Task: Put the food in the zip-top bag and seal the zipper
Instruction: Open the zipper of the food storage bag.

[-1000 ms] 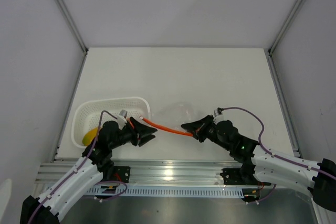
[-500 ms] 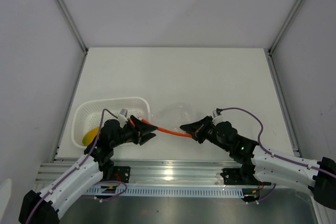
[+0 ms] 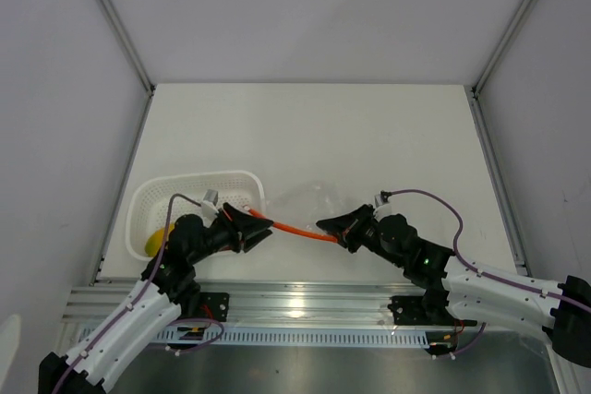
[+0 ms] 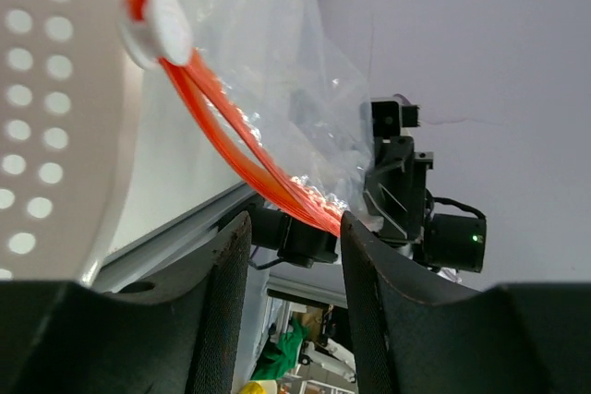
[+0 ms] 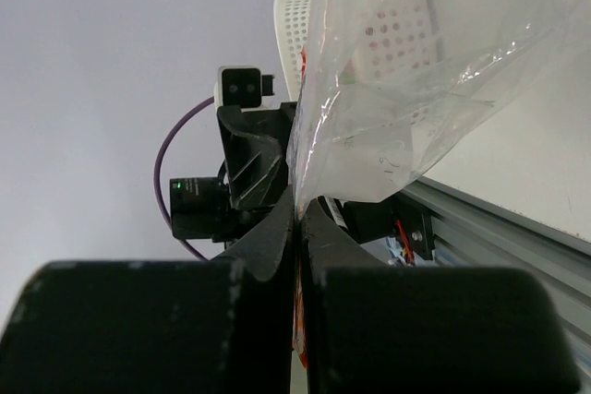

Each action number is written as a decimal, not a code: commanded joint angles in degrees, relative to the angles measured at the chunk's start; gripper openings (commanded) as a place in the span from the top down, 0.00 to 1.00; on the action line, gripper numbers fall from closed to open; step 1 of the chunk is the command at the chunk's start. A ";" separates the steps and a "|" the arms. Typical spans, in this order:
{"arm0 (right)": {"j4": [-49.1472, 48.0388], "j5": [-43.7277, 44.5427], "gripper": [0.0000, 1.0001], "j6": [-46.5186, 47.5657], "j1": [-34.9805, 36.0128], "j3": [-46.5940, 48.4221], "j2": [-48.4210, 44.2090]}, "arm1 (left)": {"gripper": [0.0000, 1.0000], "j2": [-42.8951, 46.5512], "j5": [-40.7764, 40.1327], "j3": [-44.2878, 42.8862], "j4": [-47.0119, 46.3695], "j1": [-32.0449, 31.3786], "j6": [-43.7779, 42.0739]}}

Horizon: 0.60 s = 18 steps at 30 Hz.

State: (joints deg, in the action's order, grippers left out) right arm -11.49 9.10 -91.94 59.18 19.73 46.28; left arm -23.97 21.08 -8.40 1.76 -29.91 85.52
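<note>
Fingers (image 4: 222,320) of left gripper (image 4: 295,220): spread, thin orange-red plastic zipper strip (image 4: 235,149) crossing the gap near the tips, contact with either pad not discernible. Fingers (image 5: 268,246) of right gripper (image 5: 297,219): pressed together, pinching the strip's far end along with the film of the small clear crinkly zip-top bag (image 5: 416,89). Bag position: stretched between both grippers near the front table edge, just beside the white perforated plastic basket (image 3: 148,193).

Risks, as judged:
- Sideways slip of the bowed, slack strip on an off-centre closure of the left jaws.
- Partial seal from misaligned tracks.
- Premature seal with the food shut out, no fruit made out inside.
- Possible snag of the white round tab (image 4: 157,25) at the strip's left end, close to the basket wall.

Hidden or unclear:
- Yellow toy fruit (image 3: 155,241) in basket, half covered by left arm.
- Remaining fruits unseen.
- Tracks joined or parted: undecidable.
- Bag's outline faint against the white table (image 3: 369,126).
</note>
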 commanded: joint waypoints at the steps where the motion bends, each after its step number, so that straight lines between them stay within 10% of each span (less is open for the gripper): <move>1: -1.52 2.76 1.00 -0.87 0.50 -0.21 -0.84 | 0.54 3.66 -1.83 0.67 2.37 -0.41 0.26; 18: -3.54 3.55 1.00 -2.80 1.12 -0.65 -0.40 | 0.55 4.02 -1.48 2.60 1.41 -0.50 1.94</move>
State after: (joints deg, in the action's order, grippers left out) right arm -12.40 10.33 -93.84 59.88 19.51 46.26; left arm -19.20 19.92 -6.31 5.69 -30.00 86.13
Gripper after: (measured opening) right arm 0.003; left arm 0.448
